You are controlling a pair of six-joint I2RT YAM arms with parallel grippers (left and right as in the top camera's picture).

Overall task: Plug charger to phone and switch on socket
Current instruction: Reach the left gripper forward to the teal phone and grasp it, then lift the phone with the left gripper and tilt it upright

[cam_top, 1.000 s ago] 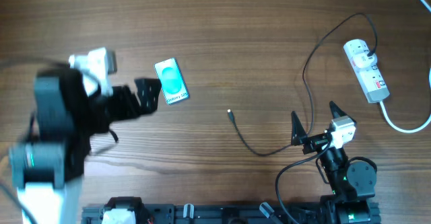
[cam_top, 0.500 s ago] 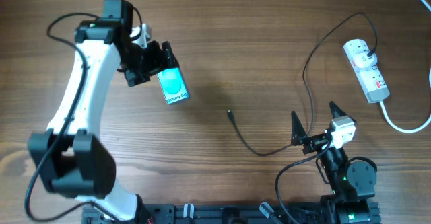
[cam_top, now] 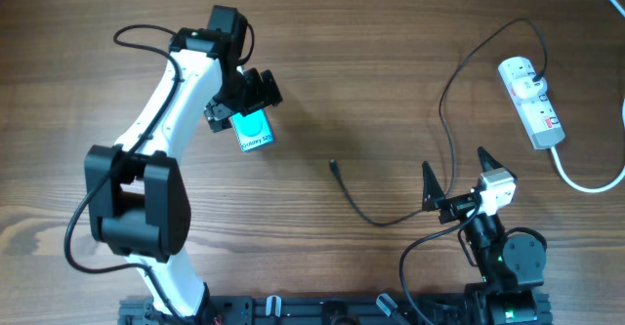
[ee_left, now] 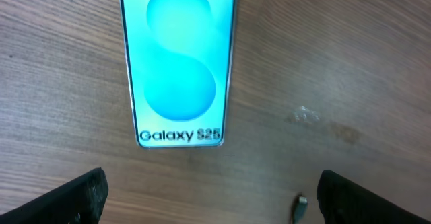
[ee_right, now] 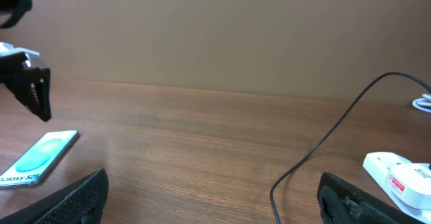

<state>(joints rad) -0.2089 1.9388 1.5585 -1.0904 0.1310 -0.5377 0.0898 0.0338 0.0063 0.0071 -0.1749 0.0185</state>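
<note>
Left gripper (cam_top: 244,107): jaws spread wide, nothing between them – held over the far end of the phone in the overhead view.
Phone (cam_top: 257,136): flat on the table (cam_top: 352,61), screen up, teal with "Galaxy S25" legible. In the left wrist view it lay straight ahead of the open jaws, its lettered end nearest the fingers and apart from both.
Charger (cam_top: 352,196): thin black cable, loose on the wood. Its metal-tipped connector (cam_top: 333,165) lay well to the side of the left gripper, beyond the phone's lettered end; the left wrist view caught the tip low down, near one finger.
Right gripper (cam_top: 453,159): jaws wide, holding nothing, raised well above the table.
Cable near right gripper: from overhead it crossed the gap between the fingers; could not tell whether it touched either one.
Socket (cam_top: 532,101): ahead of the right gripper and off to its right, well apart – the black cable ran to a plug at its far end.
Switch: red mark visible, position not readable.
White cord (cam_top: 586,183): curved away from the socket's near end.
</note>
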